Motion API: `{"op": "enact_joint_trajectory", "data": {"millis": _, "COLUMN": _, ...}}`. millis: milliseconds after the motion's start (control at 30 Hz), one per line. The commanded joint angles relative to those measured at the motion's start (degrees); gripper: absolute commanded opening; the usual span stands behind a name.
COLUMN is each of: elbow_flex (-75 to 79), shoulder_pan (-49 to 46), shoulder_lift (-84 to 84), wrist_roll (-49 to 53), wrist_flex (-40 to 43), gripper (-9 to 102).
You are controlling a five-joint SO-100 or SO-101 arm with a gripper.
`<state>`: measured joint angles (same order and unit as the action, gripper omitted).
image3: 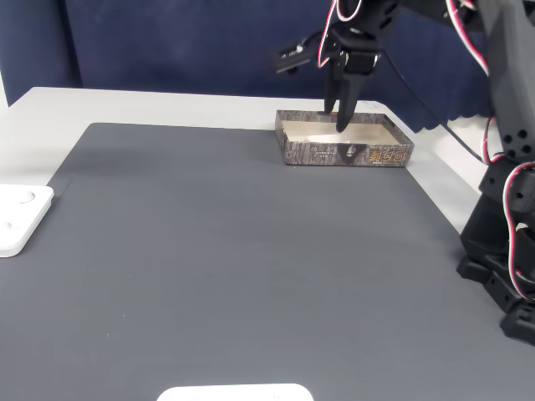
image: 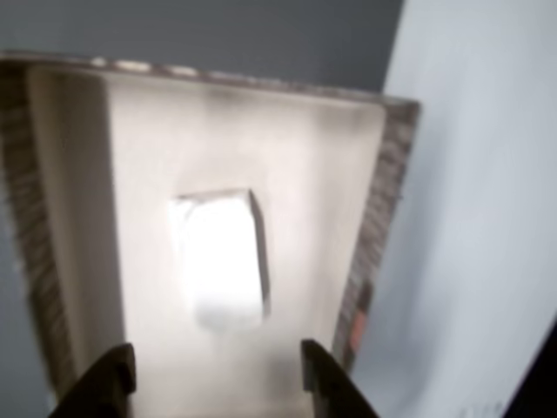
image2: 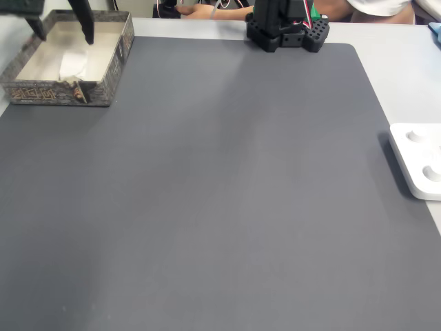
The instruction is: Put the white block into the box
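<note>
On the dark grey mat (image2: 227,193), the box (image2: 114,65) holds the white block (image: 222,261), overexposed; gripper (image: 218,374) above, fingers spread, empty.

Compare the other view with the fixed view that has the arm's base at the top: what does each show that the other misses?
The other view alone shows the white block close up, lying free on the floor of the box, and the open hand above it, fingers apart and not touching it. The fixed view alone shows the arm's base, a white device at the right edge, and a person's arm behind the table. Both show block, box and fingers.
</note>
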<state>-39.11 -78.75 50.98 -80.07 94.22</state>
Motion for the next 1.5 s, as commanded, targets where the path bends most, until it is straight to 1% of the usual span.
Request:
{"op": "enact_joint_trajectory", "data": {"millis": 0, "elbow_flex": -3.6, "shoulder_pan": 0.5, "shoulder_lift": 11.8, "wrist_roll": 2.3, "wrist_flex": 0.1, "gripper": 27}}
{"op": "enact_joint_trajectory", "data": {"millis": 133, "elbow_flex": -11.3, "shoulder_pan": 2.6, "shoulder_lift": 18.9, "wrist_roll": 5.5, "wrist_flex": 0.1, "gripper": 25}}
{"op": "enact_joint_trajectory", "data": {"millis": 533, "elbow_flex": -32.4, "shoulder_pan": 12.5, "shoulder_lift": 39.5, "wrist_roll": 20.1, "wrist_flex": -0.1, "gripper": 19}}
{"op": "enact_joint_trajectory", "data": {"millis": 800, "elbow_flex": -48.6, "shoulder_pan": 25.2, "shoulder_lift": 51.9, "wrist_roll": 35.5, "wrist_flex": 0.2, "gripper": 8}}
{"op": "enact_joint_trajectory", "data": {"millis": 933, "elbow_flex": -54.8, "shoulder_pan": 31.7, "shoulder_lift": 57.1, "wrist_roll": 41.9, "wrist_flex": -0.1, "gripper": -2}}
{"op": "enact_joint_trajectory", "data": {"millis": 1067, "elbow_flex": -58.9, "shoulder_pan": 36.7, "shoulder_lift": 60.6, "wrist_roll": 49.1, "wrist_flex": -0.6, "gripper": -2}}
{"op": "enact_joint_trajectory", "data": {"millis": 1167, "elbow_flex": -63.8, "shoulder_pan": 40.6, "shoulder_lift": 63.5, "wrist_roll": 51.6, "wrist_flex": -3.5, "gripper": -2}}
{"op": "enact_joint_trajectory", "data": {"millis": 1467, "elbow_flex": -85.3, "shoulder_pan": 55.5, "shoulder_lift": 75.3, "wrist_roll": 66.6, "wrist_flex": -16.8, "gripper": -2}}
